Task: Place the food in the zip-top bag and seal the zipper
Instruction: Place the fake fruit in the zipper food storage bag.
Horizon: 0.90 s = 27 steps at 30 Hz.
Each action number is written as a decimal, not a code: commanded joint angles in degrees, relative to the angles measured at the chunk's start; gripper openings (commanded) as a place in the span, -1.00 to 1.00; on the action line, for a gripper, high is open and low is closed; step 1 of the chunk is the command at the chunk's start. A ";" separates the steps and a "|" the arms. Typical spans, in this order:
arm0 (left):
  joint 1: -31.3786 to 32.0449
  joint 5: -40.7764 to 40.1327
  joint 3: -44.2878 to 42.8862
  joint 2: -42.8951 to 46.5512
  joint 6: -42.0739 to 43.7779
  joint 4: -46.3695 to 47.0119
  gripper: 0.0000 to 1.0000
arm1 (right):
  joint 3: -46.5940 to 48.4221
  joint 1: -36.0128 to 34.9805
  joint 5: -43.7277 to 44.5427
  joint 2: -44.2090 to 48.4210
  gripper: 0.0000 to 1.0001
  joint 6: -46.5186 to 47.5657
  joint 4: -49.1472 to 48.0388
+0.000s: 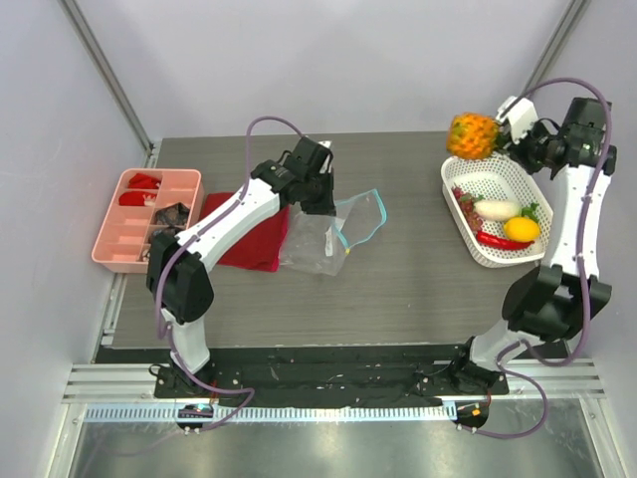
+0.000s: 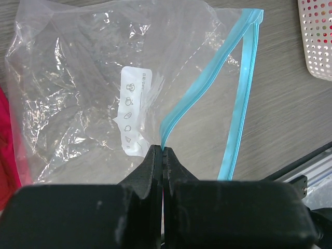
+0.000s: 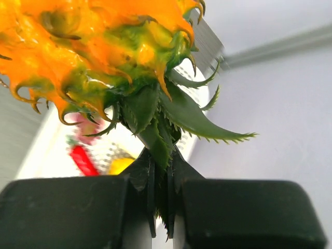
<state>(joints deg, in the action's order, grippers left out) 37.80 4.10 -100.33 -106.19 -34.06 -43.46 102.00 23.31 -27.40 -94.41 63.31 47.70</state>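
The left pincer (image 2: 163,152) was shut on the bag (image 2: 78,93), its jaws pinching one lip of the zipper (image 2: 240,98) right at their tips. From that pinch the gripped lip curved up and away. The other lip ran straight off to the pincer's right, so the mouth gaped between the two. That looked like the reason for the hold: one lip raised, the other left lying, and an opening made ready for food. The bag's body and its label (image 2: 134,111) lay ahead and left of the jaws, beside the cloth (image 1: 254,239). Nothing was inside it.

The right pincer (image 3: 161,166) was closed on the pineapple (image 3: 104,46), gripping it by the leaves (image 3: 155,124), with the fruit sticking out beyond the fingertips. The tuft was probably chosen because it was narrow enough to fit between the jaws, which the body likely was not. How deep the leaves sat in the grip was hard to tell, since the view was close and blurred.

The fruit hung over the far end of the basket (image 1: 490,177), clear of it and well apart from the bag. Below the pincer the radish (image 1: 496,209), lemon (image 1: 522,229) and chili (image 1: 501,240) lay in the basket.

The step in hand seemed to be carrying the pineapple across to the open mouth. Held only by its leaves, it could swing or slip on the way.
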 commanded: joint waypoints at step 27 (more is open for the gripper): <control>-0.27 8.29 -0.30 1.69 -3.38 7.78 -1.00 | -36.95 -41.59 19.31 18.12 -0.98 -35.19 -3.14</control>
<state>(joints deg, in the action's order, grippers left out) 37.69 9.08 -100.25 -107.63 -36.93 -39.97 66.19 -17.80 -11.73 -77.17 27.83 47.09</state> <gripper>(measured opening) 0.010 0.100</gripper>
